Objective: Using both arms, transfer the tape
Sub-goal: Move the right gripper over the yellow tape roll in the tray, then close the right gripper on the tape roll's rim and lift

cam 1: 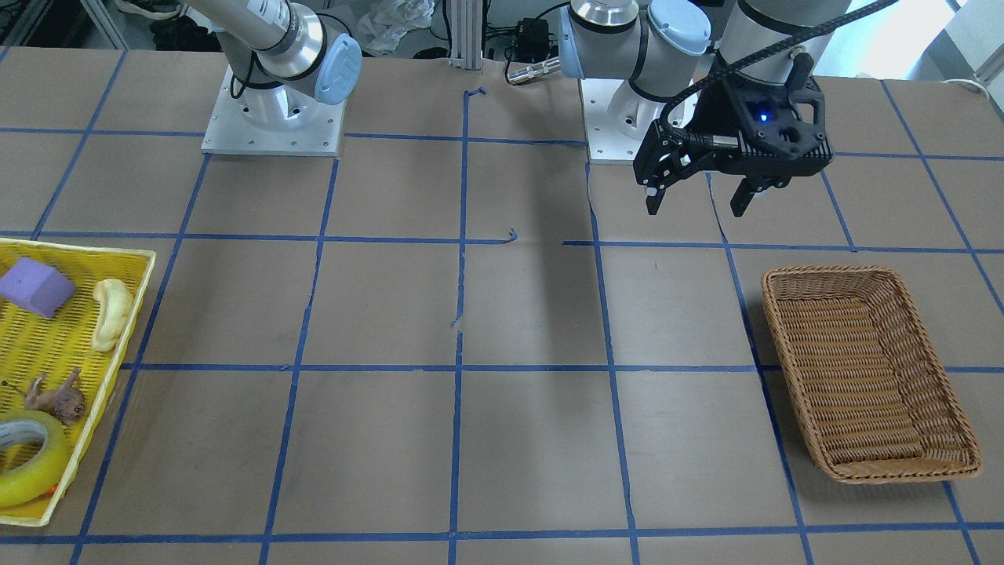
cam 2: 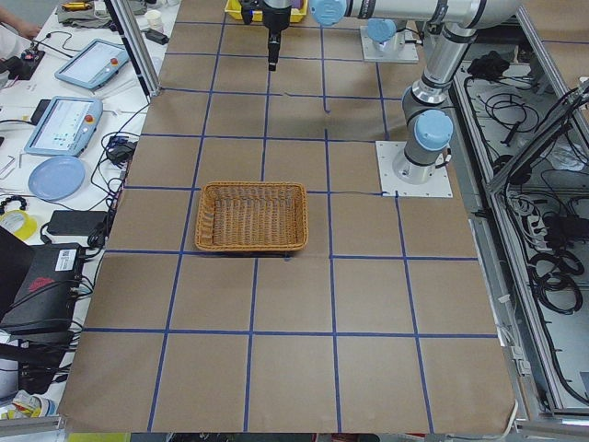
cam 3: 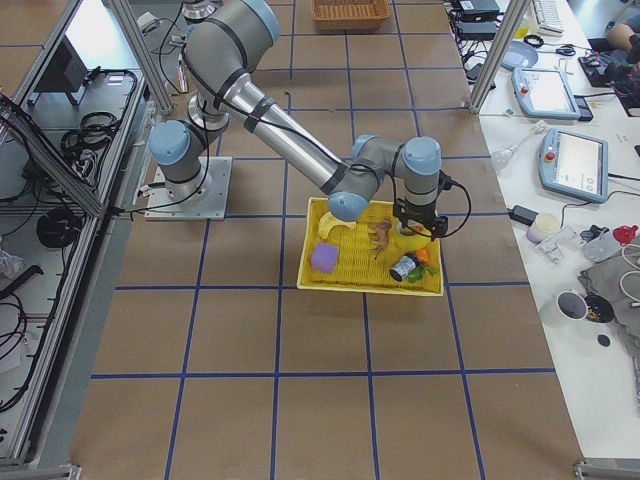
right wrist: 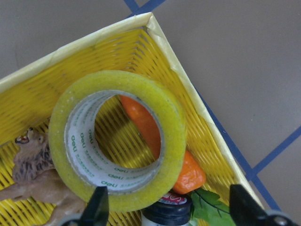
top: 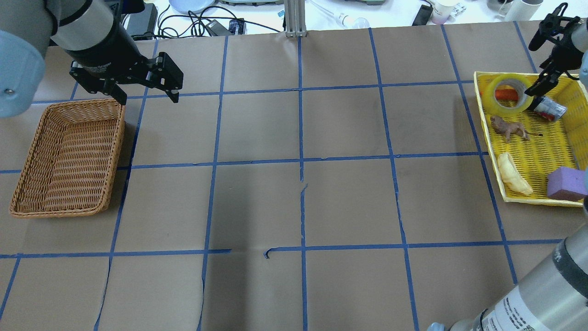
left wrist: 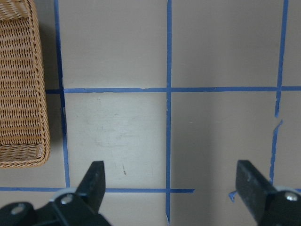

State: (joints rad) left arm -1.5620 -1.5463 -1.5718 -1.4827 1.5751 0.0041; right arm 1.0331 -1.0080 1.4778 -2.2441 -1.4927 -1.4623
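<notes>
Brown papered table (top: 257, 128), blue grid — right gripper (right wrist: 167, 193) hovering, fingers spread wide, over tape (right wrist: 171, 127) lying in yellow tray (right wrist: 80, 75). Best descent, likely: straddling roll's wall, clearing carrot (right wrist: 188, 174) at 4 o'clock. Left gripper (cam 1: 696, 205) idling, fingers apart, near basket (cam 1: 823, 271).

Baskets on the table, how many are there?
2. A brown wicker basket sits empty on the robot's left, beside the left gripper. A yellow basket on its right holds the tape. None appears hidden.
</notes>
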